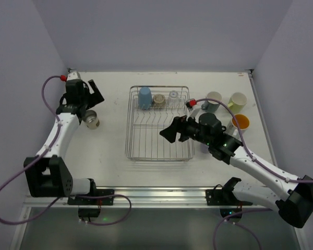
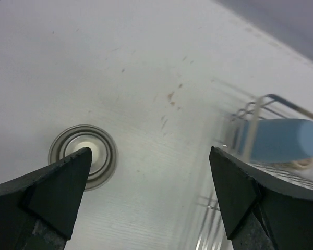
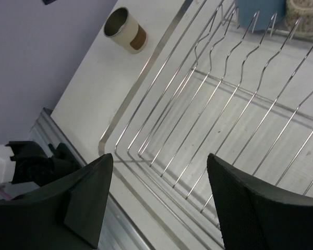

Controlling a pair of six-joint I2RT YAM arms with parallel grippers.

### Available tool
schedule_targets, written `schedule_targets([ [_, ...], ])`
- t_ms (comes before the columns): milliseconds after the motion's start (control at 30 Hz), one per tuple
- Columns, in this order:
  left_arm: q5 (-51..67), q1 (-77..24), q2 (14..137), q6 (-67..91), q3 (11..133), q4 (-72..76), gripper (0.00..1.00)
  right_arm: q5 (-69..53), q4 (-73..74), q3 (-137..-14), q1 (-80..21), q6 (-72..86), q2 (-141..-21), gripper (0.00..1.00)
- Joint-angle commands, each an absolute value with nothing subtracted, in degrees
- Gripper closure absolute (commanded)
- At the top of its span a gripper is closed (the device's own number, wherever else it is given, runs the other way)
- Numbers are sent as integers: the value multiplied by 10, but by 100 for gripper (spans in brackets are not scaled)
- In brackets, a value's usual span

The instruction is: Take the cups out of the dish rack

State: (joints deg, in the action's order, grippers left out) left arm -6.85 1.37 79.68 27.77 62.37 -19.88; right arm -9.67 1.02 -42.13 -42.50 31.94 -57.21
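Observation:
The dish rack (image 1: 146, 151) is a silver wire basket in the middle of the table. Along its far end stand a light blue cup (image 1: 145, 97), a beige cup (image 1: 158, 100) and a clear cup (image 1: 173, 98). My left gripper (image 1: 97, 92) is open just above a grey cup (image 1: 92, 119) that stands upright on the table left of the rack. From the left wrist that cup (image 2: 83, 155) lies below the left finger, outside the open left gripper (image 2: 148, 159). My right gripper (image 1: 170, 130) hovers open over the rack's empty near half (image 3: 235, 99), with nothing inside the right gripper (image 3: 159, 164).
Right of the rack stand a pale mug (image 1: 214, 99), a yellow-green mug (image 1: 237, 100) and an orange-lined cup (image 1: 240, 122). The right arm's cable (image 1: 219, 104) loops over them. The metal rail (image 1: 156, 194) marks the near table edge. Walls close in at the left, back and right.

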Motion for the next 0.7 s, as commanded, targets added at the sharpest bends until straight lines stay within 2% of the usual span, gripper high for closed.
schedule_targets([
  [0,25,12,666,297,580,-134,1,-44,51,-486,-428,280,-610,26],
  [100,97,-1,584,305,538,-102,1,-3,87,-531,-426,263,-640,46],
  [267,225,-39,502,295,477,-97,1,82,160,-628,-410,236,-728,52],
  [367,300,-47,469,280,442,-98,1,130,191,-684,-399,217,-797,52],
  [433,341,-51,445,258,421,-98,1,146,202,-713,-385,205,-830,45],
  [533,344,-103,417,236,401,-98,1,170,214,-776,-359,201,-895,36],
  [667,304,-154,395,194,384,-103,1,170,221,-836,-320,199,-985,32],
])
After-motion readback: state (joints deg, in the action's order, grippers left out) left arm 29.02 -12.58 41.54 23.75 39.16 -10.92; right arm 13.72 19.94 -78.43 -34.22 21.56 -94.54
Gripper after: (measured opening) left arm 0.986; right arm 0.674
